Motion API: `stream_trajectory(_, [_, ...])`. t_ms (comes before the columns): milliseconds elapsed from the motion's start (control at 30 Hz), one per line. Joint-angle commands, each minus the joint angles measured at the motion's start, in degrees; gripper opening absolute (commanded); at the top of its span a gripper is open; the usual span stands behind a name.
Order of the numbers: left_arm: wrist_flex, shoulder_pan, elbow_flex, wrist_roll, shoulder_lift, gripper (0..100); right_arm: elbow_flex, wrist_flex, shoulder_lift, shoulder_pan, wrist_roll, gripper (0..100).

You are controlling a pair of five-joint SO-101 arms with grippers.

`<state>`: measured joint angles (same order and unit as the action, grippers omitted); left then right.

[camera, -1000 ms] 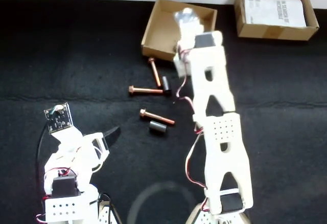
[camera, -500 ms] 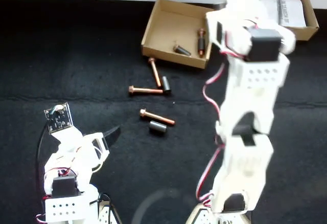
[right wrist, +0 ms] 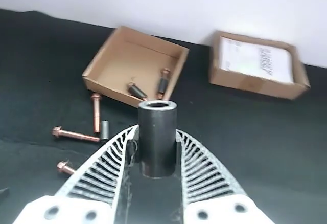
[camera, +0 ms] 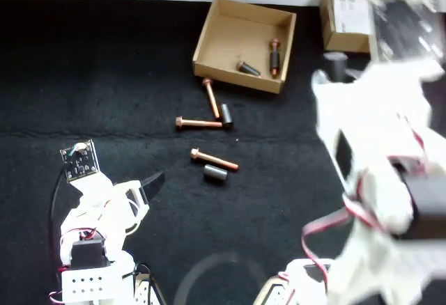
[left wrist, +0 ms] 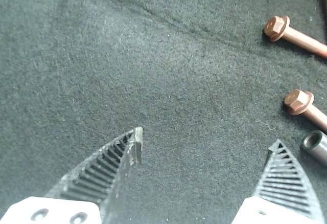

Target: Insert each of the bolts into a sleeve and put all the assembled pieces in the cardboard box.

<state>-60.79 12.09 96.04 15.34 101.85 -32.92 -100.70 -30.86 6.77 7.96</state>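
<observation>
The right gripper (right wrist: 156,132) clamps a sleeve (right wrist: 157,144) upright, the left gripper (left wrist: 208,136) gapes empty, so a bolt (left wrist: 302,104) just ahead of it likely needs fetching for insertion

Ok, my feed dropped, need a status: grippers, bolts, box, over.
Left gripper open, low over mat. Right gripper shut on sleeve, raised. Three bolts, two sleeves loose on mat; two pieces in cardboard box.
</observation>
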Motion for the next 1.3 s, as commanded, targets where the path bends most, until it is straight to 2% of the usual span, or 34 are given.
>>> stream_trajectory(0, [-0.7, 0.4, 1.1, 0.1, 1.3, 37, 10.8, -0.3, -11.5, -6.7, 0.5, 0.7])
stream_trajectory(100, [-1.1, 0.4, 1.1, 0.1, 1.3, 37, 21.4, -0.2, -20.4, -13.5, 0.5, 0.7])
stream_trajectory(367, [-0.9, 0.4, 1.1, -0.1, 1.7, 37, 46.3, 1.5, -43.0, -24.4, 0.2, 0.7])
stream_trajectory(533, [-1.0, 1.7, -1.0, -0.3, 1.7, 37, 63.1, 13.9, -59.5, -33.5, 0.2, 0.7])
stream_trajectory(667, [-1.3, 2.0, -6.3, -2.7, 1.3, 37, 77.7, 26.3, -74.5, -37.5, -2.3, 0.7])
stream_trajectory(800, [-1.6, 1.9, -11.0, -6.6, 1.2, 37, 81.0, 29.8, -72.8, -43.5, -10.6, 0.7])
stream_trajectory(933, [-6.9, 1.1, -18.3, -8.4, -1.2, 37, 85.3, 35.1, -72.7, -49.2, -18.6, 0.7])
stream_trajectory(1033, [-11.0, -0.9, -26.2, -7.9, -8.3, 37, 91.4, 41.7, -72.8, -52.6, -23.6, 0.7])
stream_trajectory(1267, [-19.0, -10.2, -48.9, 0.7, -33.4, 37, 106.8, 58.4, -74.3, -61.8, -24.5, 0.7])
